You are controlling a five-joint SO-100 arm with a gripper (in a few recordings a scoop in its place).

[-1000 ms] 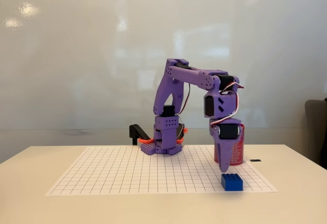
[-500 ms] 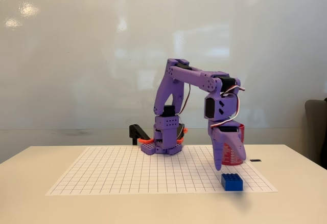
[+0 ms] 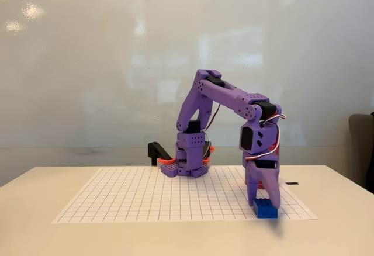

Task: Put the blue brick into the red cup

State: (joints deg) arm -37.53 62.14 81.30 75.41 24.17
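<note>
Closest to the camera is the brick (image 3: 265,208), sitting on the front right part of the grid sheet (image 3: 134,197), near its front edge. The gripper (image 3: 264,200) is right down on it, fingers pointing at the table and spread apart, one tip at the brick's left side and the other reaching over toward its right. So it's open and straddling, not gripping anything yet as far as I can tell. Whether the tips actually touch the plastic is hard to say from this side angle.

Just behind the gripper is the cup (image 3: 272,163), mostly hidden by the wrist, with only a bit of red showing around it. Farther back on the sheet is the arm's base (image 3: 186,165), and a small black thing (image 3: 293,183) lies on the table to the right.

My take on the step: this is the grasp. I'd get the tips low enough that they bite the brick's side walls and not just the studs, center it between the fingers, then close firmly before lifting. A lopsided pinch would probably twist or flick it away, since it looks light. The cup is close behind, so lift straight up well clear of the rim first, otherwise the wrist could knock it over on the way across.
</note>
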